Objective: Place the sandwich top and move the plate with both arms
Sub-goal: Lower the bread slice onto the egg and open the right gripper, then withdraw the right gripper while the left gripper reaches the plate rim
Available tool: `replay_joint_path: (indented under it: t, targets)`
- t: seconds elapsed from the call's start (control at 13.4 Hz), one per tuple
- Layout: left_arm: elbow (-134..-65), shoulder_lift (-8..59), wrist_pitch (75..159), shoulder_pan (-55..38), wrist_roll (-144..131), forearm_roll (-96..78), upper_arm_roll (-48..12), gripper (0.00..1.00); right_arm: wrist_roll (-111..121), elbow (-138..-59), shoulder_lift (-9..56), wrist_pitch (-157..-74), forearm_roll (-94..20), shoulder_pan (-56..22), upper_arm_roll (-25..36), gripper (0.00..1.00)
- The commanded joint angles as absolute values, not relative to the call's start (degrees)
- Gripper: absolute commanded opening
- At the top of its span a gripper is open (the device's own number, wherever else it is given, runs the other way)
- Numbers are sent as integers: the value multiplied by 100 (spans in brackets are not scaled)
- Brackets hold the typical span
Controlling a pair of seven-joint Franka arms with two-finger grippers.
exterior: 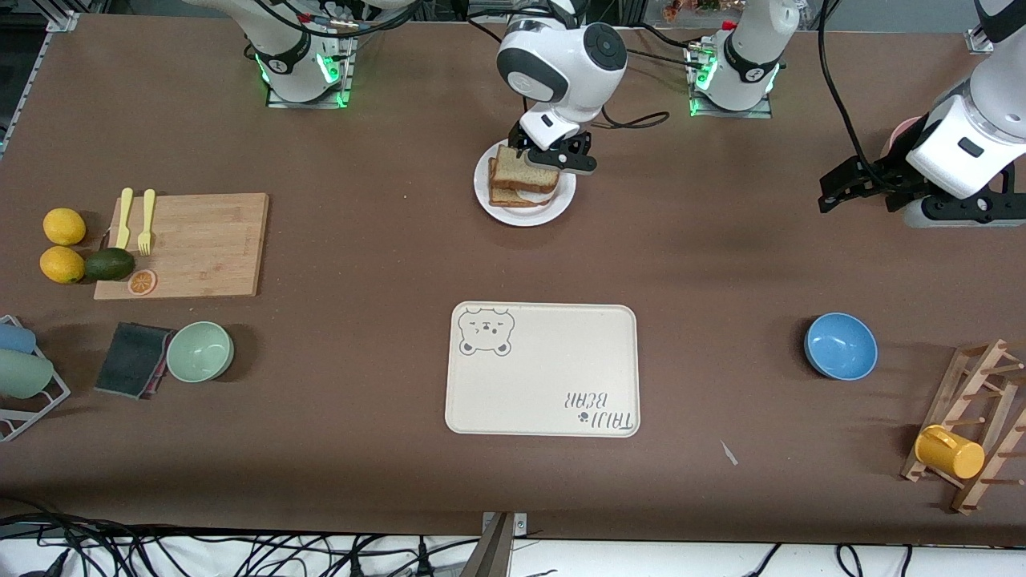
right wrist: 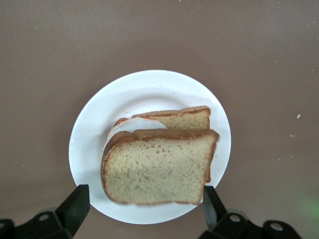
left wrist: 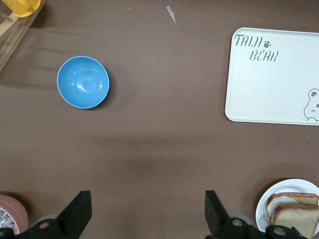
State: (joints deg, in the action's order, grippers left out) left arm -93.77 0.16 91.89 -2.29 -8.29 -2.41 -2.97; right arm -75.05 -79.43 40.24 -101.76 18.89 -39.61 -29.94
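Wholegrain sandwich top (right wrist: pixel 157 167) below parted fingers (right wrist: pixel 75 206)

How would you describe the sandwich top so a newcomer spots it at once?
Start at the cream bear-print tray in the table's middle; farther from the front camera sits a small white plate, under the open right gripper. The sandwich top is the upper, plain brown slice, lying askew on the egg-bearing slice.
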Motion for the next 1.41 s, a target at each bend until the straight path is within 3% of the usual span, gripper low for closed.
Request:
replay_joint_path:
  t: [0.0, 0.15, 0.45, 0.59, 0.97, 1.34]
  targets:
    - [-9185, 97, 9053, -255, -844, -44, -308, 100, -7225, -8181, 3238, -10142, 1469, -3894, -2665, 100]
    - [-9185, 105, 9053, -237, -844, -61, -308, 100, -7146, -8419, 2675, -10283, 996, -3675, -2497, 100]
    - [-9193, 411, 9027, -316, -844, -62, -316, 100, -6015, -9455, 1146, -10371, 36, -2429, -2461, 100]
    - [-9185, 536, 8642, -352, -826, -123, -378, 100, -5792, -9877, 644, -10380, -183, -2023, -2234, 100]
    - [-9281, 1027, 7867, -369, -782, -1246, -404, 100, -4765, -10274, 36, -10169, -528, -2004, -557, 100]
    - [-9500, 2038, 8364, -378, -582, -2546, -729, 100, -2721, -10450, -571, -9923, -440, -1925, 788, 100]
